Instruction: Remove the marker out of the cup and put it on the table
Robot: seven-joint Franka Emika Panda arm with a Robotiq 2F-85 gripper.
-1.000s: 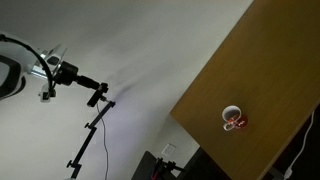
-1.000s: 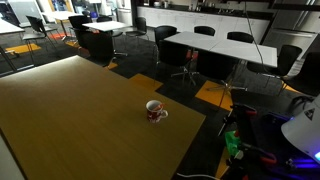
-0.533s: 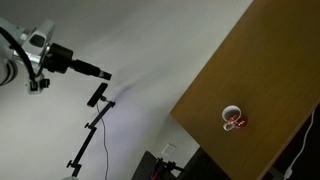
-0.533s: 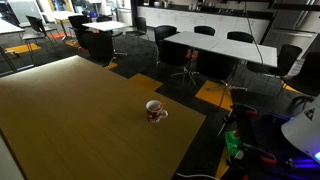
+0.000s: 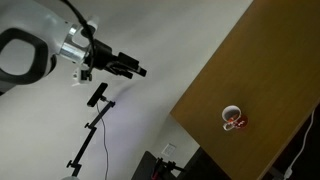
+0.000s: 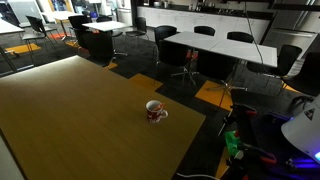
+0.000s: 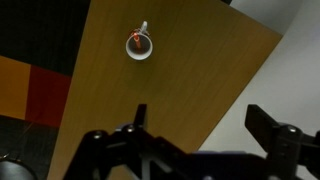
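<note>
The small white cup (image 5: pixel 232 117) with red markings stands on the brown wooden table (image 5: pixel 270 60) near its edge, and it shows in both exterior views (image 6: pixel 155 110). In the wrist view the cup (image 7: pixel 139 45) lies far ahead, with a reddish spot inside and a thin grey piece sticking out at its rim; I cannot tell the marker clearly. My gripper (image 5: pixel 135 70) hangs in the air well away from the table. In the wrist view the gripper (image 7: pixel 200 125) is open and empty, jaws wide apart, over the table's edge.
A black stand with a clamp (image 5: pixel 95 115) is below the arm, off the table. Office chairs (image 6: pixel 190 55) and long tables (image 6: pixel 215 42) stand beyond the table's far edge. Cables and the white robot base (image 6: pixel 305 125) are beside the table corner.
The arm has swung toward the table in the exterior view, bringing the gripper closer to it. The cup has not moved.
</note>
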